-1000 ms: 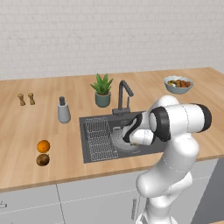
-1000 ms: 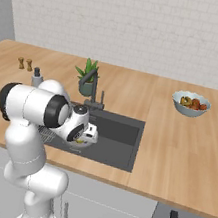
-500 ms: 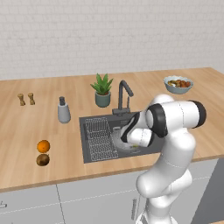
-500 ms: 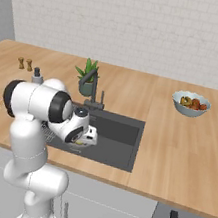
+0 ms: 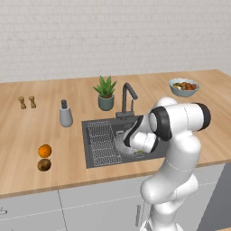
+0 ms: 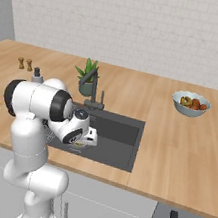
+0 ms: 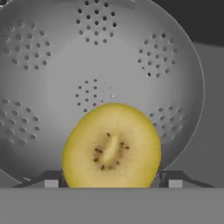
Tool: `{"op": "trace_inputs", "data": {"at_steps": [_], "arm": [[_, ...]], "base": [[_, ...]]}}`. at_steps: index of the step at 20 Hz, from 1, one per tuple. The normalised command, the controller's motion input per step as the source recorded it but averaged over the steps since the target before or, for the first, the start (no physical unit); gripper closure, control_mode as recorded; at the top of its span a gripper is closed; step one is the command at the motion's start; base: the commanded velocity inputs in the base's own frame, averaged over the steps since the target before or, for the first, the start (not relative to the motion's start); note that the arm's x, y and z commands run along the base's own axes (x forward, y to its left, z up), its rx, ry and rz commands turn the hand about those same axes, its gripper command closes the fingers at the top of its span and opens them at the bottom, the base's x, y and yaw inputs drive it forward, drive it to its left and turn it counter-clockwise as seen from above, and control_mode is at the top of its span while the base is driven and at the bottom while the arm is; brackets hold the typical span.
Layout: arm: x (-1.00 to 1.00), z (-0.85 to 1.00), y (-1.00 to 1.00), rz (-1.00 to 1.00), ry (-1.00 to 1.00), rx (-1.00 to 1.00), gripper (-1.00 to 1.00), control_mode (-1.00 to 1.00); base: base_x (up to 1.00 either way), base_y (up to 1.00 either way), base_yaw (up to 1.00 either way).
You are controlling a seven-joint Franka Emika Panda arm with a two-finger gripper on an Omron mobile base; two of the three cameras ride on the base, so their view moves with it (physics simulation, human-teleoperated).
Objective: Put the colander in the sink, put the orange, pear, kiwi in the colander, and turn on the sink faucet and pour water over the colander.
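Fingers (image 7: 51,180) clamped on the pear (image 7: 112,146), hanging just above the colander (image 7: 39,87) in the sink (image 5: 103,160). Likely light, smooth, slippery, bruisable; best held across the widest middle.

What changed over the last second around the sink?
The arm's elbow swung slightly left over the sink, with the gripper over the colander, the pear between its tips. Orange and kiwi stayed on the counter; faucet unchanged.
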Motion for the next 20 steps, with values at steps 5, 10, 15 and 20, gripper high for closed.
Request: {"op": "trace_inputs", "data": {"at_steps": [5,10,15,20], "arm": [[0.00,0.04,0.00,0.00,0.00,0.00,-1.00,-1.00],[-0.03,0.68,0.04,0.00,-0.01,0.00,-1.00,-1.00],[-0.17,0.94,0.05,-0.06,-0.01,0.00,-1.00,-1.00],[-0.15,1.00,0.00,-0.09,0.00,0.00,-1.00,-1.00]], "base": [[0.00,0.00,0.00],[0.00,0.00,0.00],[0.00,0.00,0.00],[0.00,0.00,0.00]]}}
